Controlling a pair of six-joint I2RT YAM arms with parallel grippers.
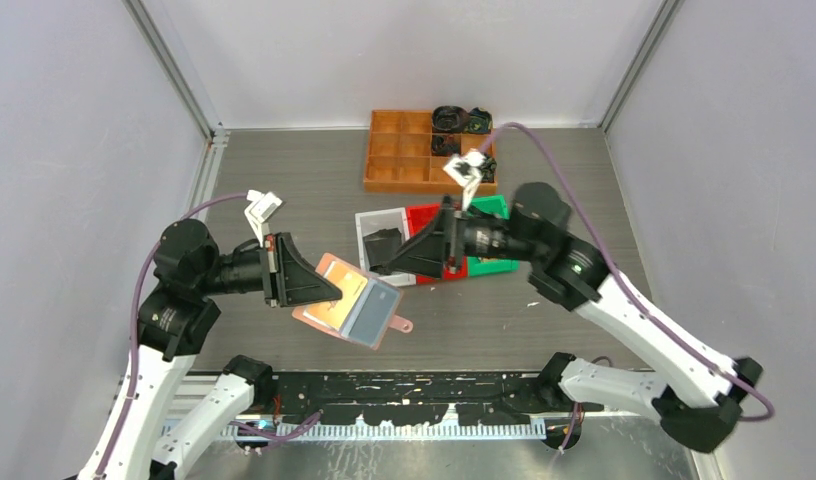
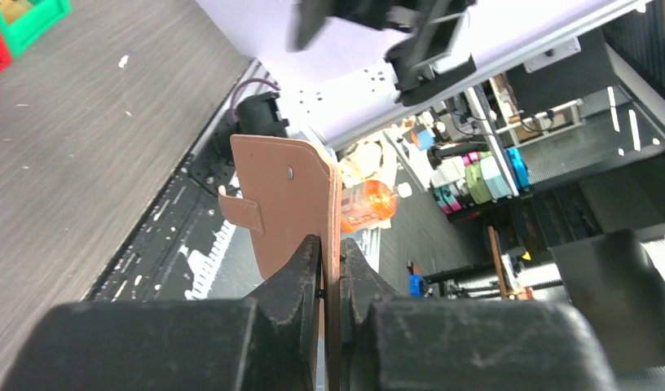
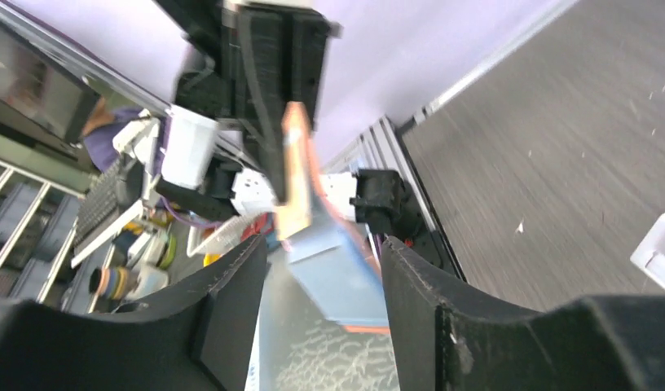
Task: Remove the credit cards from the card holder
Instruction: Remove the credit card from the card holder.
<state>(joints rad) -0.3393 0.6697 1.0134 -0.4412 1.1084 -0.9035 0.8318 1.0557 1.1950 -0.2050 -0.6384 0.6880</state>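
Observation:
My left gripper (image 1: pixel 334 291) (image 2: pixel 329 249) is shut on one edge of the salmon-pink card holder (image 1: pixel 356 303) (image 2: pixel 279 191) and holds it open above the table. Its strap tab (image 1: pixel 402 323) hangs to the lower right. The inside shows an orange face on the left half and a grey-blue face (image 1: pixel 372 312) (image 3: pixel 339 273) on the right half. I cannot tell which of these are credit cards and which are pockets. My right gripper (image 1: pixel 374 268) (image 3: pixel 323 244) is open just off the holder's far edge. In the right wrist view the grey-blue face lies in line with its gap, untouched.
Behind the right gripper stand a white bin (image 1: pixel 374 220) with something dark and flat in it, a red bin (image 1: pixel 424 214) and a green bin (image 1: pixel 490 206). An orange compartment tray (image 1: pixel 402 150) with dark items sits at the back. Grey walls close both sides.

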